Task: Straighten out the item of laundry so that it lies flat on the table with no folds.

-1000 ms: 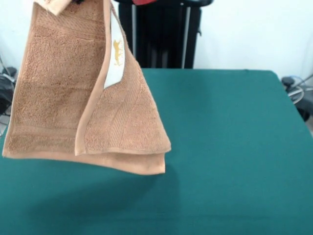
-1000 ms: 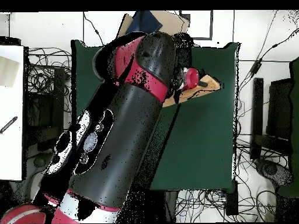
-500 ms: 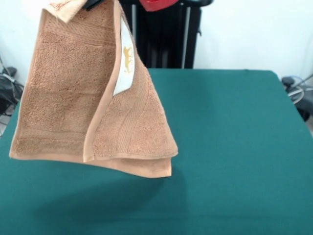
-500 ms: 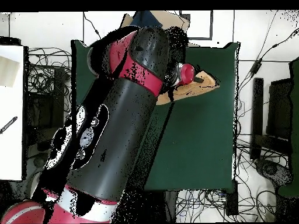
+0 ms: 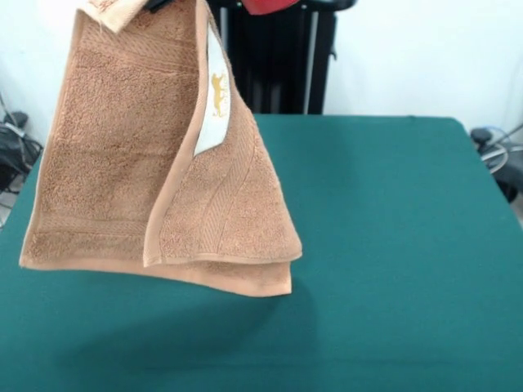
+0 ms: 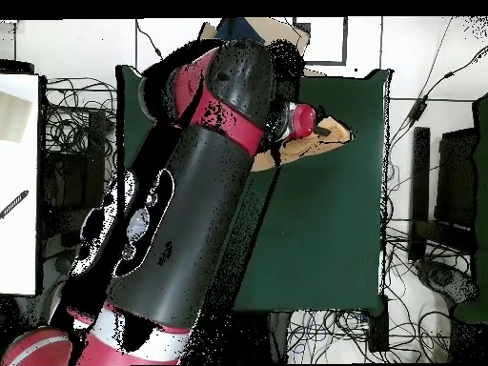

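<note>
The towel [image 5: 155,155] hangs in the air, held up by one top corner. The jaws sit right at the top edge of the front view, above the towel, and only a dark bit of them shows. I cannot tell how far open they are. The towel hangs down from that spot, so something up there must be holding it.

Below the jaws the towel drops like a flag. It is folded over on itself, with one flap lying in front of the other. A white tag [image 5: 215,102] shows just below the jaws, beside the fold line. The bottom edge hangs a little above the counter [image 5: 392,245] and does not seem to touch it.

Compared with a second ago, the whole towel has slid a bit to the right in the front view and sunk a little lower. The fold is the same as before. In the overhead view the big red and black arm [image 6: 200,181] has swung a little too, and the towel peeks out past its end.

So the towel is being carried, not laid out. It is not flat yet. It must be set down and the flap opened.
</note>
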Controlling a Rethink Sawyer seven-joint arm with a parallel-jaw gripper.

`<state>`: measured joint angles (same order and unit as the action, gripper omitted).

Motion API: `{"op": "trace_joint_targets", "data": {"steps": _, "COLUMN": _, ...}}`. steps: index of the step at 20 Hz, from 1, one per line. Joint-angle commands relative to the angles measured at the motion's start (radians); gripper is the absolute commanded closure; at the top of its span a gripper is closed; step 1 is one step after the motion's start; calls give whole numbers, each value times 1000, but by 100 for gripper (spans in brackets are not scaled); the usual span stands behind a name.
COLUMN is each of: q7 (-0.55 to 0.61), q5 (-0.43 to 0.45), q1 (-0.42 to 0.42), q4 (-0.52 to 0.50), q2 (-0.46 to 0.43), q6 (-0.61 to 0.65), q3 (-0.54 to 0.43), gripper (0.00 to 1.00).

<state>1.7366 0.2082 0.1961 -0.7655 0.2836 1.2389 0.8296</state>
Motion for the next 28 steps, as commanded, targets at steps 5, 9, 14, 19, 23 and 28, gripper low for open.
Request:
{"op": "trace_joint_targets", "data": {"steps": 5, "q7": 234, "q5": -36, "q1": 4, "q4": 41, "q2": -1, "q6": 138, "q3": -21, "gripper": 100}}
{"op": "trace_joint_targets", "data": {"steps": 9, "q7": 233, "q5": -38, "q1": -2, "q4": 81, "q2": -13, "q6": 163, "q3": -22, "gripper": 100}}
{"op": "trace_joint_targets", "data": {"steps": 14, "q7": 246, "q5": -41, "q1": -2, "q4": 105, "q2": -15, "q6": 186, "q3": -23, "gripper": 100}}
{"op": "trace_joint_targets", "data": {"steps": 19, "q7": 251, "q5": -42, "q1": 1, "q4": 127, "q2": -22, "q6": 208, "q3": -25, "gripper": 100}}
{"op": "trace_joint_targets", "data": {"steps": 23, "q7": 261, "q5": -41, "q1": 5, "q4": 128, "q2": -23, "q6": 216, "q3": -27, "gripper": 100}}
{"op": "trace_joint_targets", "data": {"steps": 28, "q7": 263, "q5": -37, "q1": 10, "q4": 127, "q2": -16, "q6": 227, "q3": -27, "gripper": 100}}
